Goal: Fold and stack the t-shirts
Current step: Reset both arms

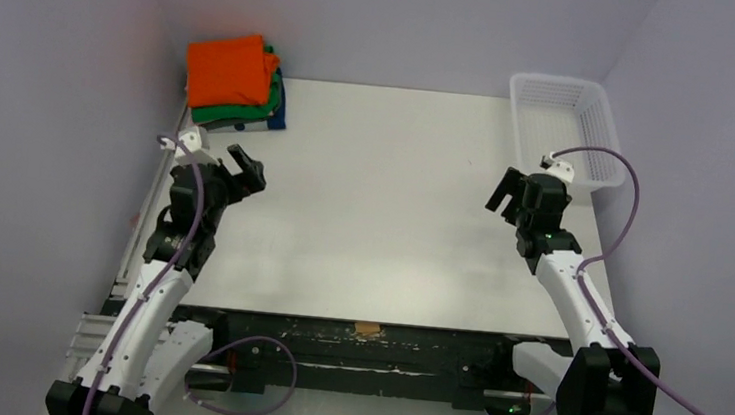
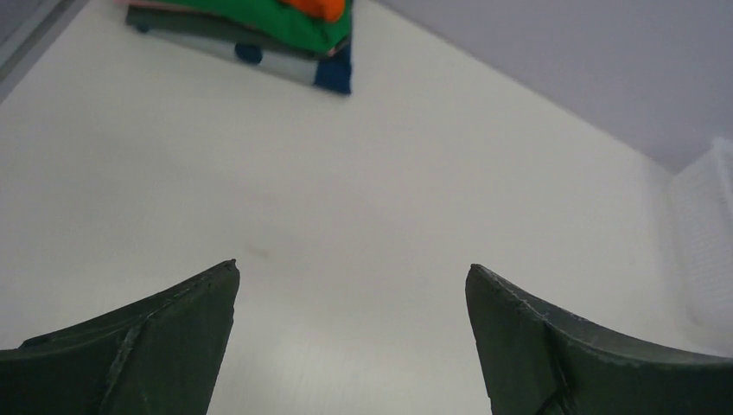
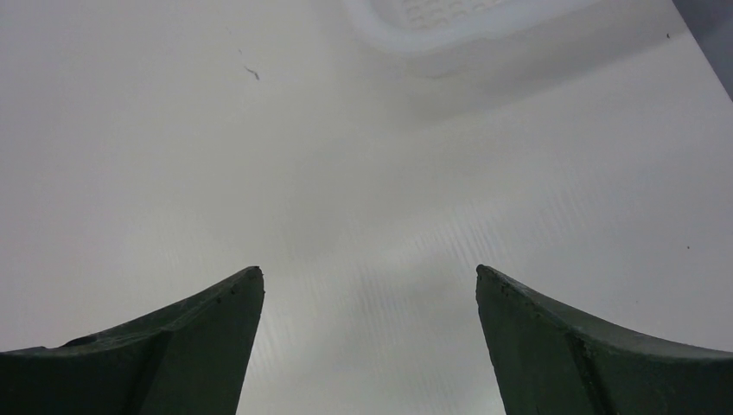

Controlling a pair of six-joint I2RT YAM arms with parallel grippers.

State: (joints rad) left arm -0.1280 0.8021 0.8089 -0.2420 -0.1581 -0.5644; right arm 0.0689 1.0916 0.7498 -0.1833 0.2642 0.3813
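Observation:
Folded t-shirts lie in a stack at the table's far left corner: an orange t-shirt (image 1: 229, 69) on top, a green one (image 1: 251, 111) under it, a dark blue one (image 1: 279, 119) at the bottom. The stack's edge shows at the top of the left wrist view (image 2: 294, 26). No pink shirt shows. My left gripper (image 1: 246, 169) is open and empty, just in front of the stack. My right gripper (image 1: 505, 193) is open and empty over bare table near the basket. In both wrist views the fingers (image 2: 173, 337) (image 3: 190, 346) stand wide apart over bare white table.
A white plastic mesh basket (image 1: 592, 117) stands at the far right of the table, and no shirt shows in it; its edge shows in the right wrist view (image 3: 449, 26) and the left wrist view (image 2: 704, 251). Grey walls close the table on three sides.

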